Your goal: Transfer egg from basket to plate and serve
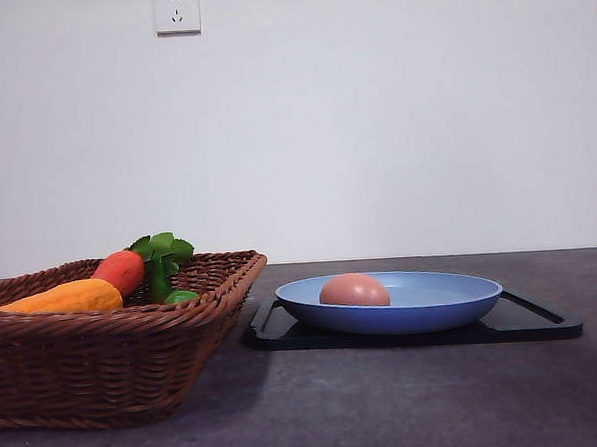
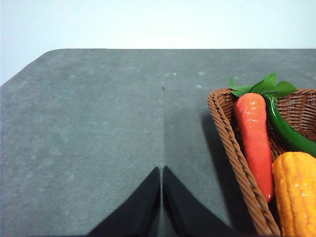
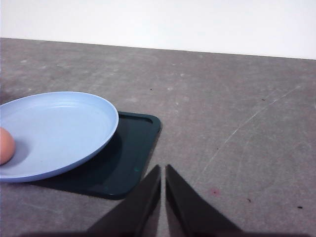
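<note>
Both pincers, left [image 2: 161, 197] and right [image 3: 163, 195], are seen closed and empty over the worktop [image 1: 408, 398]. At center, the egg [image 1: 354, 291] is seen on the plate [image 1: 453, 301]; the basket [image 1: 106, 364] at lower left.

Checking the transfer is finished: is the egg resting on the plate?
Touching. The front view shows the egg sitting in the plate, no gap beneath; the right wrist view shows its edge on the plate's surface.

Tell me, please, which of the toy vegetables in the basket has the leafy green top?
The carrot, the orange-red one lying along the basket's rim. The yellow corn beside it and the green pepper behind it carry no leaves.
</note>
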